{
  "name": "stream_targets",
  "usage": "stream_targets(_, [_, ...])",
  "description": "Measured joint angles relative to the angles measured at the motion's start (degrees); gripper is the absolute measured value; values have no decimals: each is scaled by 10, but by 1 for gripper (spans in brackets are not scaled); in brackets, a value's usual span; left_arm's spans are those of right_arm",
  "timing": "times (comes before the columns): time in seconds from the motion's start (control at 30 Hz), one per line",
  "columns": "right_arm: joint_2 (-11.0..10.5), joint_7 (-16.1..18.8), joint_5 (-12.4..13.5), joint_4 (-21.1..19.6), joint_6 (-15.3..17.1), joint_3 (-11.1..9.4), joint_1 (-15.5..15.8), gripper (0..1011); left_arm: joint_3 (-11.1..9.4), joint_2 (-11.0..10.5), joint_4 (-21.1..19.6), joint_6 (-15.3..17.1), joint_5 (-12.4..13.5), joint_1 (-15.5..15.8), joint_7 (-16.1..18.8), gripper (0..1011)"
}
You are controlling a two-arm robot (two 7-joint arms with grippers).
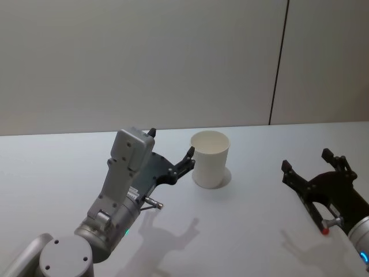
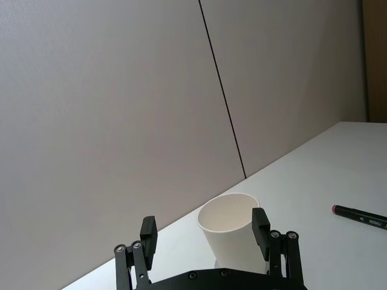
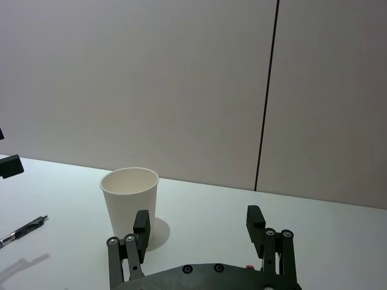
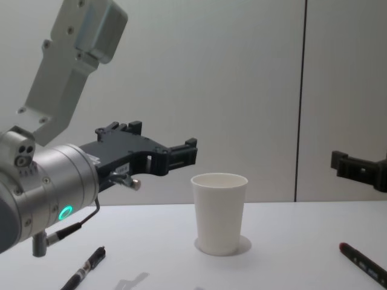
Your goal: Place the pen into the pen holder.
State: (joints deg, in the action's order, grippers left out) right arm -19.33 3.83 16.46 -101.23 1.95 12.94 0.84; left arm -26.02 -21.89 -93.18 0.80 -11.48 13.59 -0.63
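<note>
White paper forms the pen holder (image 1: pixel 210 158), a tapered cup standing upright on a pale table (image 1: pixel 248 231) between 2 grippers. The left gripper (image 1: pixel 172 144) hovers just beside it, raised off the table, its fingers spread wide around empty air and pointed toward the rim. The right gripper (image 1: pixel 307 161) hangs well apart on the cup's other side, its fingers likewise spread. 2 pens lie flat on the table, both apart from the cup: a black pen (image 4: pixel 84 272) below the left arm and a red-ended pen (image 4: pixel 364 263) below the right gripper.
</note>
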Motion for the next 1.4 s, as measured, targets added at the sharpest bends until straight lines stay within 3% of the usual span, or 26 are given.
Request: stream_targets(1.4, [2,-2,-1,-3,6,1,0,1002,0,0,0,0,0,0,0,1003])
